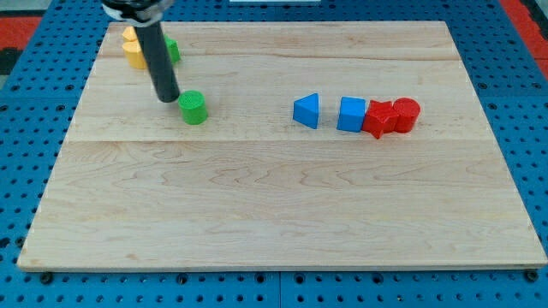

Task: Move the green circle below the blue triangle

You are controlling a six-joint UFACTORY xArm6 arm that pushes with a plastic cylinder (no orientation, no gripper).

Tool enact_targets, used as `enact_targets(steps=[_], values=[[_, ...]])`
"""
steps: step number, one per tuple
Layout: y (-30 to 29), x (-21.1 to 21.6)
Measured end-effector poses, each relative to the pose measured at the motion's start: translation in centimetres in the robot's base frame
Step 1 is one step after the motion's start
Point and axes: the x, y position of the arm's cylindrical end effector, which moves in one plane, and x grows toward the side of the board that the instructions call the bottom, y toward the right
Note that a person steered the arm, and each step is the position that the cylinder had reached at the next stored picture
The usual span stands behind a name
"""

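Observation:
The green circle [193, 108] is a short green cylinder on the wooden board, left of the middle. The blue triangle [307, 111] lies well to its right, near the board's centre, at about the same height in the view. My tip [169, 98] is the lower end of the dark rod; it rests just left of the green circle and slightly above it, very close or touching.
A blue cube [351, 114] sits right of the blue triangle, with a red star-like block [378, 119] and a red cylinder [406, 114] beside it. Two yellow blocks [132, 49] and another green block [172, 50] lie at the top left, partly behind the rod.

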Motion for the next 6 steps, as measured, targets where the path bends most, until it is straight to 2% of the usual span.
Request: enact_targets(steps=[1,2,3,4,5,6], values=[[7.0,1.2],[1.4,3.6],[5.8,5.3],[15.4,5.2],[11.8,8.1],[14.3,11.1]])
